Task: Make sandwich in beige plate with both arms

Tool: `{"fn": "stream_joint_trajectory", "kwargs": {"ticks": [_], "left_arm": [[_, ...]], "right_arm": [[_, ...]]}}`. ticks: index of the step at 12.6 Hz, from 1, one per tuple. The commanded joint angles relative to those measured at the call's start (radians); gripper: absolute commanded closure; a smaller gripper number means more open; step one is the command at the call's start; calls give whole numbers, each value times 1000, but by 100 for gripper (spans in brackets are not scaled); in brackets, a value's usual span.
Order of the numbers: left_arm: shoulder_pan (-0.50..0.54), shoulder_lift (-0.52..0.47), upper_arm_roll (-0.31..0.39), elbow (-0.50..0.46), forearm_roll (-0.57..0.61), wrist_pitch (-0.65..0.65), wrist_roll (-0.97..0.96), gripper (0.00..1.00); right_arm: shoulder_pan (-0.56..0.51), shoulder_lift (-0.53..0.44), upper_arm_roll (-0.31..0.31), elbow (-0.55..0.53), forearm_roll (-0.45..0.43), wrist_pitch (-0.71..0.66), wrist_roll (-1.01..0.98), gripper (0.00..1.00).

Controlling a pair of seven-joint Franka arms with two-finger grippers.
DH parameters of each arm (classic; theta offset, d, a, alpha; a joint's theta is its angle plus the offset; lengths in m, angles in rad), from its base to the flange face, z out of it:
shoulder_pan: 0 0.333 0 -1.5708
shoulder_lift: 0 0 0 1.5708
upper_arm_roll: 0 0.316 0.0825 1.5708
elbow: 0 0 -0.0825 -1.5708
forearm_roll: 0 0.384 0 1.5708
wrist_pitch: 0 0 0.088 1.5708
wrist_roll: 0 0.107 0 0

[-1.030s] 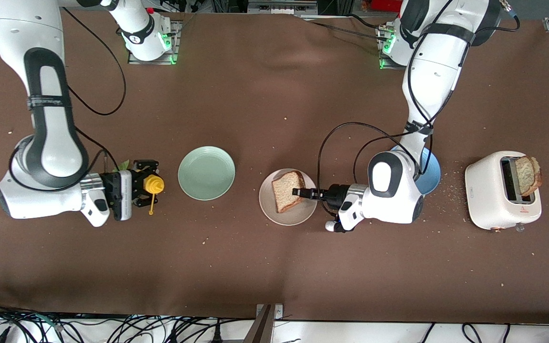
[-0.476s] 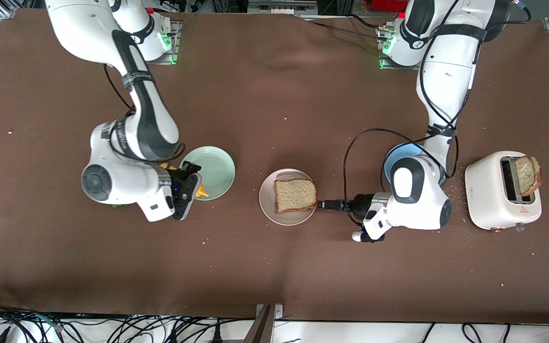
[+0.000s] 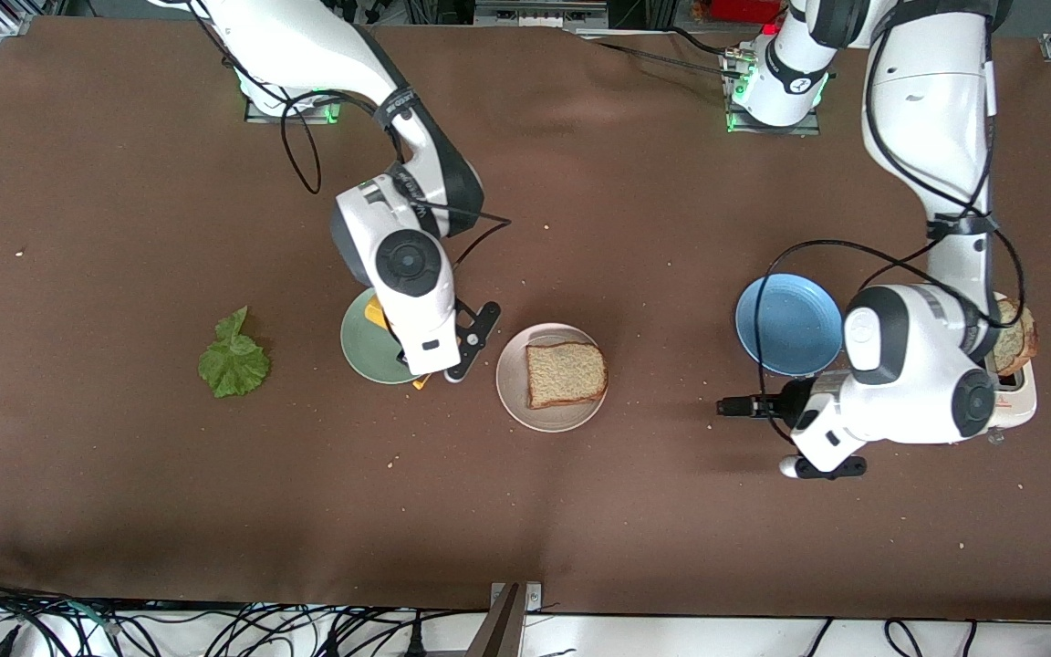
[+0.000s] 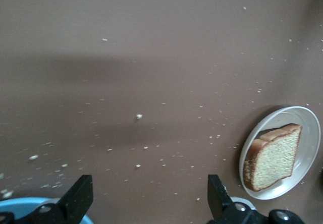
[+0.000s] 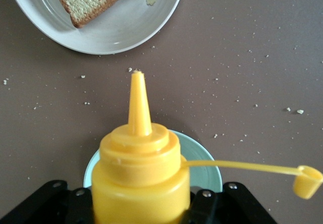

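Observation:
One brown bread slice (image 3: 566, 373) lies flat on the beige plate (image 3: 512, 391) at mid-table. A second slice (image 3: 1011, 336) stands in the toaster slot. The green lettuce leaf (image 3: 234, 360) lies on the cloth toward the right arm's end. My right gripper (image 5: 139, 204) is shut on a yellow squeeze bottle (image 5: 139, 173) over the mint-green plate (image 3: 363, 351); its nozzle points at the beige plate (image 5: 116, 32). The bottle is mostly hidden under the wrist in the front view. My left gripper (image 3: 733, 408) is open and empty over bare cloth between the beige plate and the toaster; the left wrist view (image 4: 149, 199) shows its fingers wide apart.
A blue plate (image 3: 785, 324) sits beside the left arm's wrist. The white toaster (image 3: 1023, 401) at the left arm's end is mostly hidden by that arm. The bottle's open cap (image 5: 305, 176) dangles on its strap. Crumbs dot the brown cloth.
My right arm swung the yellow bottle from its end of the table to over the mint plate, uncovering the lettuce. My left gripper let go of the bread, now flat, and drew back toward the toaster.

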Motion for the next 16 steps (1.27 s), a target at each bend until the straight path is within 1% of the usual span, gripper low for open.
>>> {"fn": "stream_joint_trajectory", "kwargs": {"ticks": [1,3,5,7,8,9,11,14,16], "left_arm": [[76,-78,-2,-7,127,-103,-15,0],[103,-142,-4,-1,256,-180,-13,0],[102,-194,-4,1,370,-226,-13,0],[101,-227,-4,2,472,-240,-15,0],[102,-240,-4,2,506,-252,-13,0],[104,-242,-4,2,510,-254,-15,0],[101,-242,-4,2,510,-254,-19,0],[99,-248,-5,2,510,-254,-21,0],[97,-253,-10,2,510,-254,-23,0]], "right_arm": [[86,66,-15,55,-151,-5,66,100],[127,98,-15,78,-225,-13,88,100],[150,106,-16,80,-264,-13,101,100],[150,103,-18,90,-269,-13,111,100],[141,94,-19,94,-261,-17,106,100],[128,79,-22,94,-229,-22,103,100],[63,31,-13,92,-64,-20,59,100],[-42,-21,-18,88,212,-20,-151,100],[-119,-35,-18,80,418,-28,-304,100]]}}
